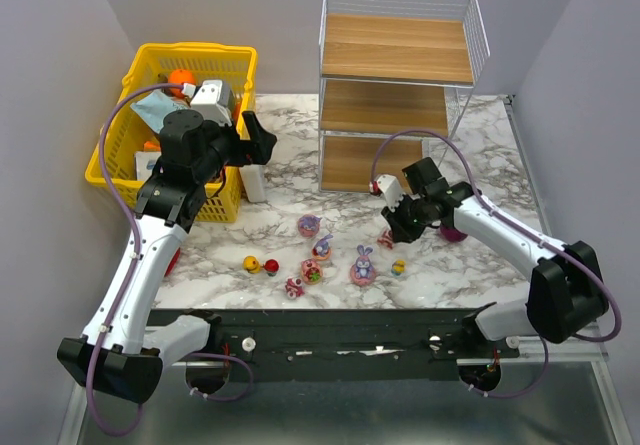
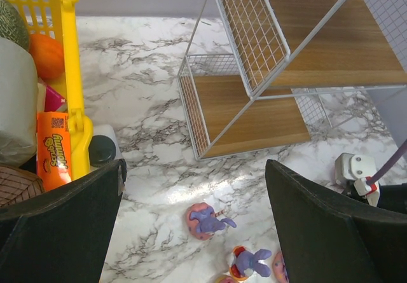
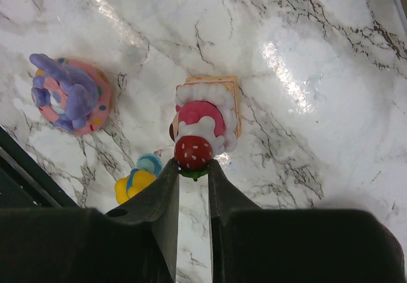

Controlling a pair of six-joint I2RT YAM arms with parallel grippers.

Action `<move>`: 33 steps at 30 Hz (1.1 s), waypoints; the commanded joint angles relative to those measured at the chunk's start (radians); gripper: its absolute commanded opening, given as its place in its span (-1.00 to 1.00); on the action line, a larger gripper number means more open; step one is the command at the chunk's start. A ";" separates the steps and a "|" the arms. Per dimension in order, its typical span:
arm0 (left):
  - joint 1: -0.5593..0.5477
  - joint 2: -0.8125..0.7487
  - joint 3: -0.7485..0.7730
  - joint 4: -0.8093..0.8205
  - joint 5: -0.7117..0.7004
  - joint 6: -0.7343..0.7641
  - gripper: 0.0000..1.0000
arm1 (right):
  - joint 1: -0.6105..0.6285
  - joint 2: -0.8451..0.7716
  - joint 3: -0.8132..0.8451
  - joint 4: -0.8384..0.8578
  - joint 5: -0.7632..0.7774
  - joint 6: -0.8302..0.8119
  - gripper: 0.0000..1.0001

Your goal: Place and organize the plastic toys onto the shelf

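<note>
Just in front of the shelf (image 1: pixel 396 49), the right gripper (image 3: pixel 193 166) pinches narrowly on the strawberry top of a pink-red toy (image 3: pixel 202 121), whose base is half hidden. Farther from the shelf, the other toys (image 1: pixel 362 265) are small but easy to make out. Left of the shelf, beside the cut-off yellow basket (image 2: pixel 75 98), the left gripper (image 2: pixel 194 175) gapes wide over bare marble table (image 2: pixel 146 79).

You are looking at a robot test cell: plain grey panel walls (image 1: pixel 60 65) box in the marble-patterned tabletop (image 1: pixel 290 155), with a black mounting rail (image 1: pixel 330 330) along its near edge.
</note>
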 commanded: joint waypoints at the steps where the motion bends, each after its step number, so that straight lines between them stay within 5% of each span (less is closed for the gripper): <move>1: 0.000 -0.016 -0.016 0.012 0.031 -0.009 0.98 | 0.003 0.049 0.076 -0.065 0.014 0.026 -0.75; 4: 0.000 -0.015 -0.014 0.010 0.029 -0.004 0.97 | 0.003 0.085 0.097 -0.081 0.026 0.038 -0.41; 7: 0.000 -0.016 -0.013 0.007 0.029 0.002 0.98 | 0.003 0.082 0.099 -0.075 0.036 0.049 -0.28; 19: 0.000 -0.021 -0.028 0.010 0.028 -0.003 0.98 | 0.003 -0.062 0.060 -0.005 0.043 0.147 0.00; 28: 0.000 -0.049 -0.056 0.010 0.006 -0.001 0.98 | 0.011 -0.346 -0.045 0.076 0.086 0.602 0.65; 29: 0.000 -0.050 -0.057 0.010 0.005 0.000 0.98 | 0.011 -0.363 -0.096 0.090 0.071 0.665 1.00; 33: 0.000 -0.056 -0.057 0.006 0.006 0.005 0.98 | 0.011 -0.437 -0.194 0.164 0.026 0.814 1.00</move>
